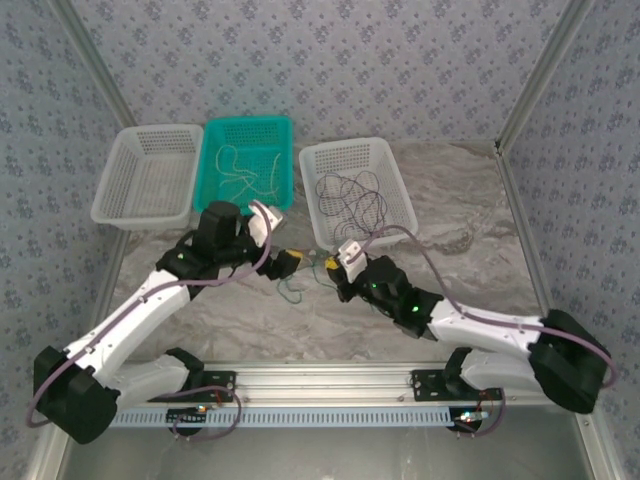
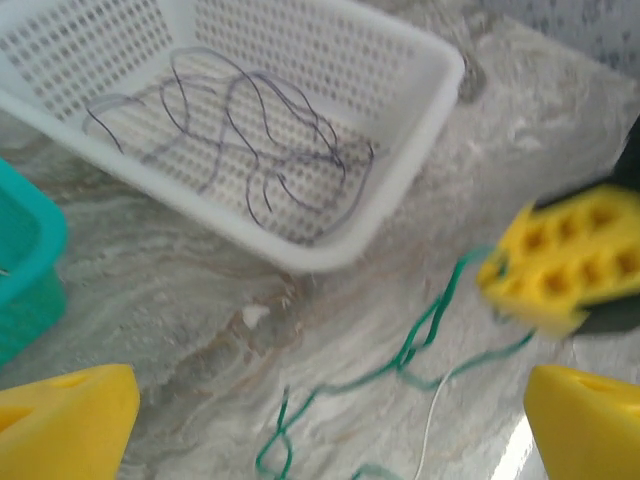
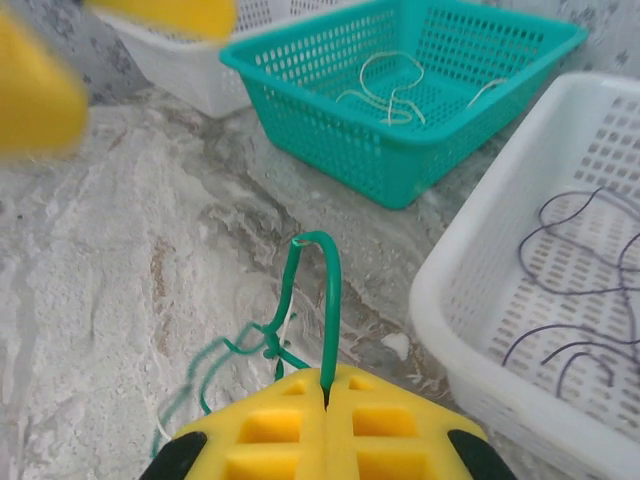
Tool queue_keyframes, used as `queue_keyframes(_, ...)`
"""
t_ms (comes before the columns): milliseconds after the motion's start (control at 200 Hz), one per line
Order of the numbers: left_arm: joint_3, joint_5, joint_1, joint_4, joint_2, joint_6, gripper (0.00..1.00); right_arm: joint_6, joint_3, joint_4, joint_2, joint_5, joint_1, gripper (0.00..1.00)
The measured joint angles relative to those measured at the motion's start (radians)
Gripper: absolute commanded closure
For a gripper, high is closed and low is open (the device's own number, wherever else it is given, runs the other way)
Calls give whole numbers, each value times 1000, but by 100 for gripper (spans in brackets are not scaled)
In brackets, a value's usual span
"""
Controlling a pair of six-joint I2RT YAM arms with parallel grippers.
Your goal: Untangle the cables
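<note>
r gripper [image 3: 325, 388] pinches green cable [image 3: 331, 310] (l gripper [image 2: 325, 430] spread wide).

A grey marbled table [image 1: 470, 205] sits between pale blue-grey walls [image 1: 330, 60] with a small repeating flower print. Metal posts [image 1: 540, 72] rise at the far corners; an aluminium rail [image 1: 330, 378] runs along the near edge.
</note>
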Motion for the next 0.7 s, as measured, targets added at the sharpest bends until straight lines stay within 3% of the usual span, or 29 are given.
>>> queue_keyframes(130, -8, 69, -18, 39, 32, 69, 1, -23, -26, -97, -150, -42, -51, 100)
queue_keyframes(320, 15, 137, -32, 147, 215, 97, 3, -56, -31, -232, -282, -102, -119, 100)
queue_keyframes(605, 23, 156, -38, 280, 439, 53, 14, -58, -31, -290, -298, -143, -136, 100)
queue_keyframes(700, 28, 151, -55, 301, 491, 50, 25, -55, -31, -290, -293, -151, -136, 100)
